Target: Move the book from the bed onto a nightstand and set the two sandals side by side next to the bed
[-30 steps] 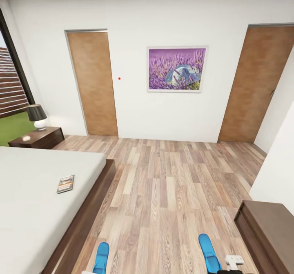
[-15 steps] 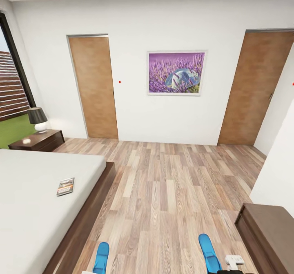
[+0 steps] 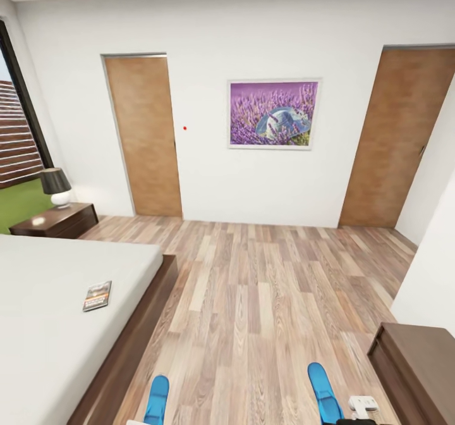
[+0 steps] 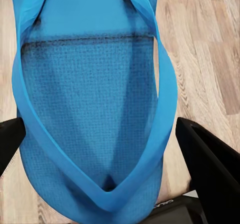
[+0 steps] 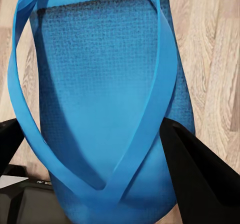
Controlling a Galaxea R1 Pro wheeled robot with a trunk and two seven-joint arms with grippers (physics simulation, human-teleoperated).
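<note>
Head view, starting from the left: I see a tall dark-framed window (image 3: pixel 16 134) with grass and a slatted fence outside. Next comes a low dark brown wooden nightstand (image 3: pixel 55 221) with a small black-shaded lamp (image 3: pixel 55 186) on top. Near it is the big low bed with a pale grey mattress (image 3: pixel 44 311) and a dark wood frame. A small thin book with a dark cover and an orange band (image 3: pixel 97 296) lies flat on the mattress, near the bed's edge. I cannot read its writing.

Low down, I hold two flat bright blue flip-flops over the brown wood-plank floor (image 3: pixel 259 298). My left gripper (image 4: pixel 100 149) has its black fingers pressed on the sides of the left sandal (image 3: pixel 157 399). My right gripper (image 5: pixel 95 149) squeezes the right sandal (image 3: pixel 322 392) the same way. On the far right stands a dark brown cabinet (image 3: pixel 420 365).
</note>
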